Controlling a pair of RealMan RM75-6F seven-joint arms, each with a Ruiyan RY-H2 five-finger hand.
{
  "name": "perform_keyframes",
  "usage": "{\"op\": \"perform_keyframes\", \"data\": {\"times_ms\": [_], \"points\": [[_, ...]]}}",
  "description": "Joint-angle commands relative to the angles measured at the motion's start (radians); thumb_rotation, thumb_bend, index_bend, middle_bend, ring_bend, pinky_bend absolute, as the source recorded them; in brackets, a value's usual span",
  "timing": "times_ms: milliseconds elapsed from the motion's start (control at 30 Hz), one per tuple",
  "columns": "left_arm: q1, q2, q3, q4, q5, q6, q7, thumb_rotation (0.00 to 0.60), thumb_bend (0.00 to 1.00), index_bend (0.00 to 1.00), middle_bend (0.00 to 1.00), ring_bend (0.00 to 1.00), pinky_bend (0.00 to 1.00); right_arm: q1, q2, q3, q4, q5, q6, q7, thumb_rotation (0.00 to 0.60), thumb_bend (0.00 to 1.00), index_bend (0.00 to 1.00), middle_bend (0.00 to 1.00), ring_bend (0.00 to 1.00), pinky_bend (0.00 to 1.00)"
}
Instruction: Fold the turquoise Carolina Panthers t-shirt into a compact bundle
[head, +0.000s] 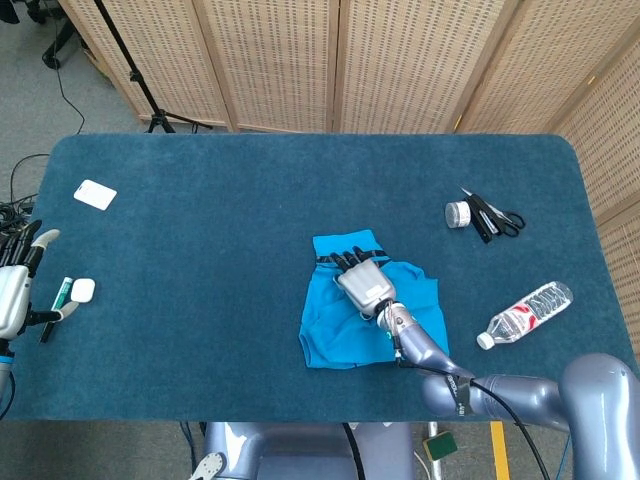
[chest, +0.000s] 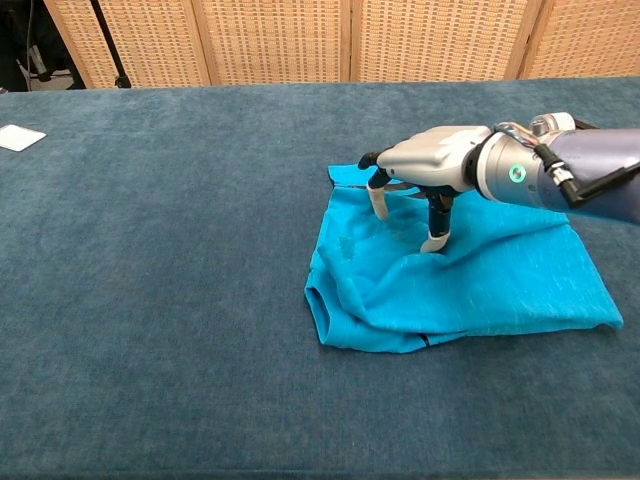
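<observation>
While we look down from the head camera and forward from the chest camera, we note:

Right robot hand (chest: 432, 165): fingers spread and arched downward, tips pressing on the t-shirt (chest: 470, 275); we see no cloth pinched or lifted, so it grips nothing.
Left robot hand (head: 14, 285): at the left edge of the surface (head: 220, 220), fingers apart, nothing in it, well apart from the shirt.
T-shirt, place: front middle of the blue surface, under the right robot hand.
T-shirt, look: turquoise, already folded into a rough rectangle, rumpled with creases near the fingertips; a dark-trimmed edge shows at its far end, a doubled fold at its near left corner.
Counts: we count one t-shirt, two robot hands, one plastic bottle (head: 524, 314), one pair of scissors (head: 494, 216), one small round container (head: 459, 213) just beside the scissors, and one white card (head: 95, 194).
</observation>
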Motion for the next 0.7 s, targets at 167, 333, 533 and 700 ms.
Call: {"op": "perform_keyframes", "data": {"times_ms": [167,333,533,700], "points": [[0.0,0.0,-0.001,0.0,-0.003,0.0,0.001,0.6,0.05,0.0,0.0,0.0,0.0,0.016,-0.007,0.017,-0.003,0.023,0.019,0.042,0.6,0.05,0.39,0.0,0.0,0.0],[0.001,0.001,-0.001,-0.001,-0.002,0.003,-0.001,0.6,0.05,0.0,0.0,0.0,0.0,0.026,-0.034,0.0,0.033,0.04,0.022,0.043,0.6,0.05,0.4,0.0,0.0,0.0],[0.001,0.001,0.0,0.0,-0.001,0.002,-0.003,0.6,0.05,0.0,0.0,0.0,0.0,0.031,-0.046,-0.016,0.051,0.045,0.026,0.047,0.6,0.08,0.43,0.0,0.0,0.0],[0.001,0.001,0.0,0.0,0.0,0.003,-0.002,0.6,0.05,0.0,0.0,0.0,0.0,0.034,-0.045,-0.019,0.049,0.043,0.03,0.051,0.6,0.11,0.45,0.0,0.0,0.0]]}}
